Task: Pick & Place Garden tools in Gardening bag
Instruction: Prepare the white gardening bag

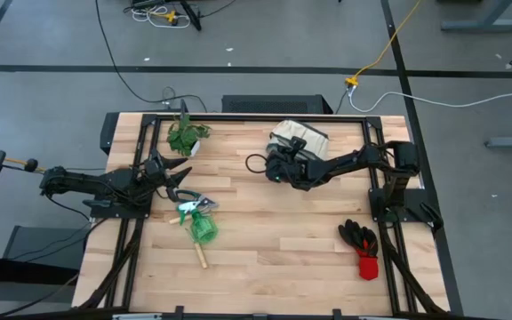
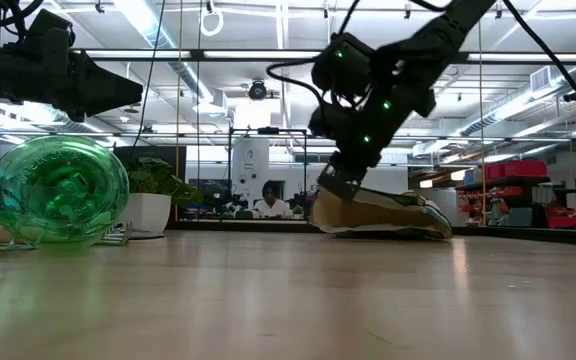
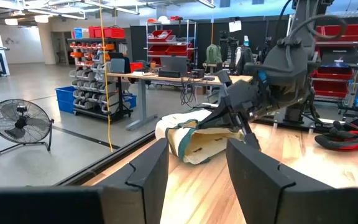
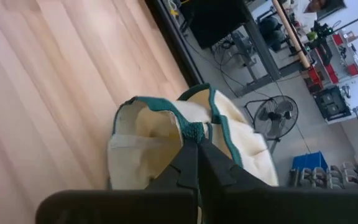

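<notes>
the gardening bag (image 1: 300,136) lies near the table's far edge, right of centre, its green-trimmed rim pinched in the right gripper (image 4: 196,142) (jaws closed on the fabric). pruning shears (image 1: 196,205) and a rounded green item (image 1: 203,229) lie by the left edge, gloves (image 1: 361,238) toward the near right corner. the left gripper (image 1: 183,175) hovers beside the shears, jaws apart, holding nothing.

Both arms were matte black and jointed, with looping black cables; small green lights glowed near the right claw (image 2: 340,186).
</notes>
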Controlling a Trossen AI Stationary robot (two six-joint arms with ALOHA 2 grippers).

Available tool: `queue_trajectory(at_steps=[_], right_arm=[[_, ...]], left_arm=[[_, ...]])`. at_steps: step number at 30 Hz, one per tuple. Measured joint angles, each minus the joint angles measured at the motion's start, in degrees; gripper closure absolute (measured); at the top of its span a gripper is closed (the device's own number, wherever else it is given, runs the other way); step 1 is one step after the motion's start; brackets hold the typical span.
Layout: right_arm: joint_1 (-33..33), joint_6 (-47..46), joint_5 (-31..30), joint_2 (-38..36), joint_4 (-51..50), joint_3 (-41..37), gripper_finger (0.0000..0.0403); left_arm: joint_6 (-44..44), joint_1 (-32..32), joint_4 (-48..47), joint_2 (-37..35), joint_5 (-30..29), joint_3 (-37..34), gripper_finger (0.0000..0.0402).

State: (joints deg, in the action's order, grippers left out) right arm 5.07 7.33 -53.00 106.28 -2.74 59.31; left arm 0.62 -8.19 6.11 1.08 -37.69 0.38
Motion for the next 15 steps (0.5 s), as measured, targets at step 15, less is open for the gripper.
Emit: queue_trajectory(at_steps=[15], right_arm=[[-3.8, -5.4, 3.1, -0.1, -18.8, 13.4, 0.0403]], left_arm=[[0.0, 0.0, 0.0, 0.0, 0.0, 0.0, 0.0234]])
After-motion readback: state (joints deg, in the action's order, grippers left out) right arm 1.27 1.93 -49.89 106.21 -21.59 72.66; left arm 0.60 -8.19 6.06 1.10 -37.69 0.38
